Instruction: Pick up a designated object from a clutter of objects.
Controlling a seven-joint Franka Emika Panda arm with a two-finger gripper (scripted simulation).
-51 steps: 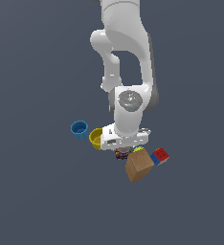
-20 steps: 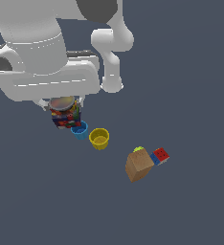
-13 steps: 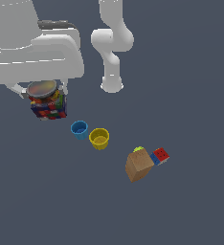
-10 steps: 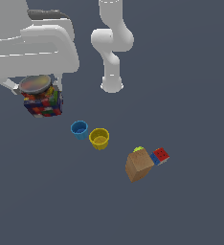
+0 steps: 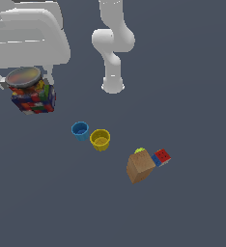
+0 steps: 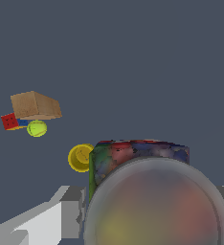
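The multicoloured jar [image 5: 33, 94] was held aloft, clamped in the claw [image 5: 25, 82], well apart from the cups [image 5: 100, 140] and box [image 5: 140, 167].

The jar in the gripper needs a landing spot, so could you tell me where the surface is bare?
Free: between the yellow cup and the tan box, and below both. Crowded: box, red-blue cube and green ball huddle together; the blue cup adjoins the yellow.

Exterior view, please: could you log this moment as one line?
phase: lift | gripper: shut on jar | jar: clear of clutter | blue cup, yellow cup: on floor
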